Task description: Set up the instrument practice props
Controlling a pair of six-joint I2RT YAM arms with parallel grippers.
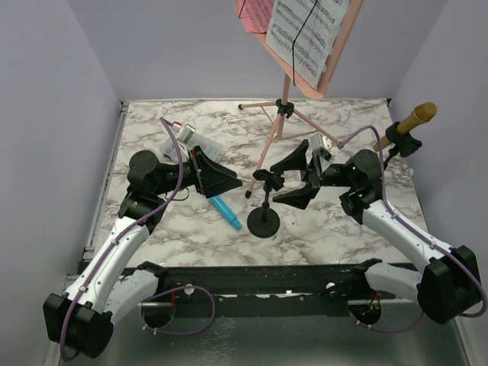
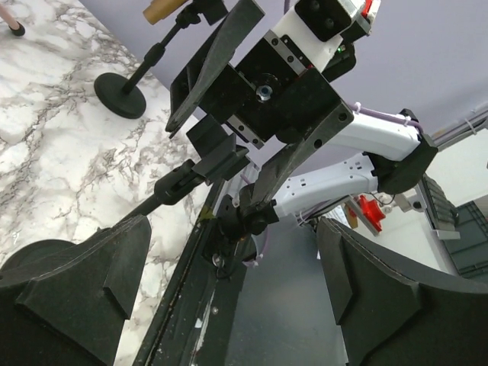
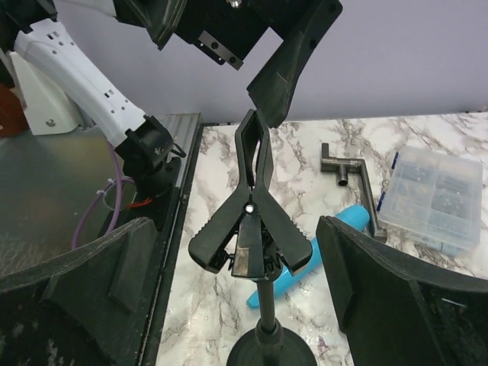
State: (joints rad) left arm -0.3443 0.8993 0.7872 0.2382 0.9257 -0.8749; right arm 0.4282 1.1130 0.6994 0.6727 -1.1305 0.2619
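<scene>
The pink music rack (image 1: 309, 57) stands at the back on thin tripod legs, with sheet-music pages (image 1: 305, 30) on it. At the right edge a gold microphone (image 1: 415, 120) sits in one black mic mount (image 1: 402, 143). The other mic mount (image 1: 264, 221) stands in the middle with its clip (image 3: 252, 221) empty. The blue microphone (image 1: 226, 212) lies flat on the table just left of it. My left gripper (image 1: 227, 181) and right gripper (image 1: 288, 180) face each other across that clip, both open and holding nothing. Neither touches the clip.
A small clear compartment box (image 1: 194, 141) lies behind my left gripper, also seen in the right wrist view as the clear box (image 3: 435, 194). A dark metal bracket (image 3: 347, 164) lies beside it. The black rail (image 1: 252, 278) runs along the near table edge.
</scene>
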